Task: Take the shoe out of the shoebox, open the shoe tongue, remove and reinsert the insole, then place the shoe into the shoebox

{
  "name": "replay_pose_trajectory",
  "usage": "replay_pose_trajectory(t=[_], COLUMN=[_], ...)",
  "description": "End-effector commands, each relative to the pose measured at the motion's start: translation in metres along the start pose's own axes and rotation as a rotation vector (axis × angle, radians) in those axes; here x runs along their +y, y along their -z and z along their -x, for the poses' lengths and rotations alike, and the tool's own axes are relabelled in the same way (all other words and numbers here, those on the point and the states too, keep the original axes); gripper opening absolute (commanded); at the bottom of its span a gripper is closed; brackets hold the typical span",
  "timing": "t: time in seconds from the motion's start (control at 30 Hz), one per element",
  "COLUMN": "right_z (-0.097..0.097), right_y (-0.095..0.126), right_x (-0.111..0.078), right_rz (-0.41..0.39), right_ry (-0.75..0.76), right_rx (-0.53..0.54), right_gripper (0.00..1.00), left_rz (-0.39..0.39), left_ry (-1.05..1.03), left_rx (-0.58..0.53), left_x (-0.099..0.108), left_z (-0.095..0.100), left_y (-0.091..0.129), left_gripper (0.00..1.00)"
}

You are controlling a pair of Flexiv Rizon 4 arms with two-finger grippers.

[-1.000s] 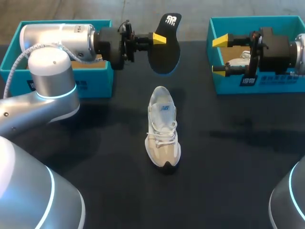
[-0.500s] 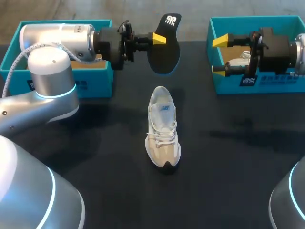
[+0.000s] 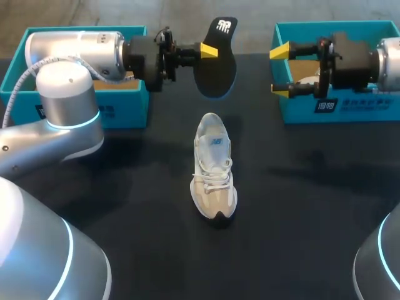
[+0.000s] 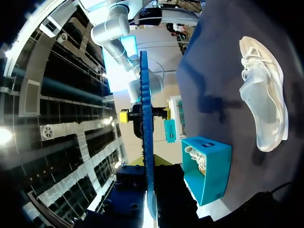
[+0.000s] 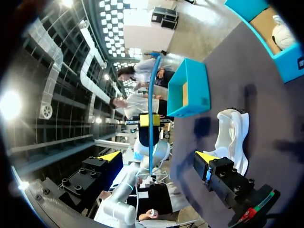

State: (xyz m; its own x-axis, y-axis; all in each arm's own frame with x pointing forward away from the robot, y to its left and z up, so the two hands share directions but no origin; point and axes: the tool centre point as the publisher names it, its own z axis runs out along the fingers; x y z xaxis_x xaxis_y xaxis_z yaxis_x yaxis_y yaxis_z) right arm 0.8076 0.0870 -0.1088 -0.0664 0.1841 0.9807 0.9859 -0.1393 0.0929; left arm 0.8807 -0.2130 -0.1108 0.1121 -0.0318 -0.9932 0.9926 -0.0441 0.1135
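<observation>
The shoe (image 3: 214,175) stands upright on its sole in the middle of the table (image 3: 312,219), out of any box, so you can count the first step as done. The insole (image 3: 217,62) is out as well: your left gripper (image 3: 210,51) pinches it by one edge and holds it in the air beyond the shoe, well apart from it. Whether the tongue is properly pulled open is hard to tell, since the laces look fairly snug. By my reading you are about halfway, with reinserting the insole and boxing the shoe left to do. Your right gripper (image 3: 280,72) hangs with its fingers spread and nothing between them, in front of the right shoebox (image 3: 350,112) and facing the insole. The left shoebox (image 3: 81,30) is mostly hidden behind your left arm in the head view, so you cannot judge what is in it. The head view gives you the insole's broad face. Both wrist views show it edge-on as a thin line. The left wrist view adds a second white shoe (image 4: 199,159) lying in the right shoebox, and the right wrist view confirms its own fingers are bare
</observation>
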Motion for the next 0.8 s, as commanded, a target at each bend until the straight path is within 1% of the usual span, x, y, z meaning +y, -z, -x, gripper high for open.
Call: replay_pose_trajectory(t=[0.03,0.23,0.37,0.43,0.53,0.57,0.6,0.63,0.67,0.73,0.8], right_z=[0.0,-0.004,-0.004,-0.004,-0.005,-0.004,-0.004,-0.004,-0.004,-0.002,-0.001], right_y=[-0.018,-0.03,-0.039,-0.043,-0.048,-0.05,-0.052,-0.055,-0.056,-0.059,-0.062], right_x=[0.016,0.023,0.025,0.026,0.027,0.027,0.027,0.027,0.027,0.027,0.027], right_rz=[-0.031,-0.045,-0.064,-0.067,-0.075,-0.079,-0.086,-0.09,-0.091,-0.1,-0.109], right_ry=[-0.002,0.003,0.007,0.007,0.009,0.009,0.008,0.008,0.008,0.005,0.003], right_rx=[-0.01,-0.018,-0.016,-0.014,-0.01,-0.009,-0.008,-0.007,-0.006,0.0,0.003], right_gripper=[1.0,1.0,1.0,0.95,0.82,0.72,0.66,0.63,0.55,0.49,0.48], left_rz=[0.009,0.041,0.046,0.048,0.054,0.058,0.059,0.06,0.061,0.06,0.062], left_ry=[-0.002,-0.013,-0.012,-0.012,-0.012,-0.012,-0.011,-0.011,-0.01,-0.011,-0.011], left_rx=[-0.004,-0.007,-0.011,-0.011,-0.011,-0.011,-0.012,-0.011,-0.011,-0.01,-0.008], left_x=[-0.004,-0.001,0.0,0.001,0.002,0.002,0.003,0.003,0.003,0.003,0.004], left_z=[0.0,0.001,0.002,0.002,0.002,0.002,0.002,0.002,0.002,0.002,0.002], left_y=[-0.002,-0.005,-0.007,-0.009,-0.011,-0.012,-0.012,-0.013,-0.013,-0.014,-0.015], left_gripper=[0.0,0.0,0.0,0.0,0.0,0.0,0.0,0.0,0.0,0.0,0.0])
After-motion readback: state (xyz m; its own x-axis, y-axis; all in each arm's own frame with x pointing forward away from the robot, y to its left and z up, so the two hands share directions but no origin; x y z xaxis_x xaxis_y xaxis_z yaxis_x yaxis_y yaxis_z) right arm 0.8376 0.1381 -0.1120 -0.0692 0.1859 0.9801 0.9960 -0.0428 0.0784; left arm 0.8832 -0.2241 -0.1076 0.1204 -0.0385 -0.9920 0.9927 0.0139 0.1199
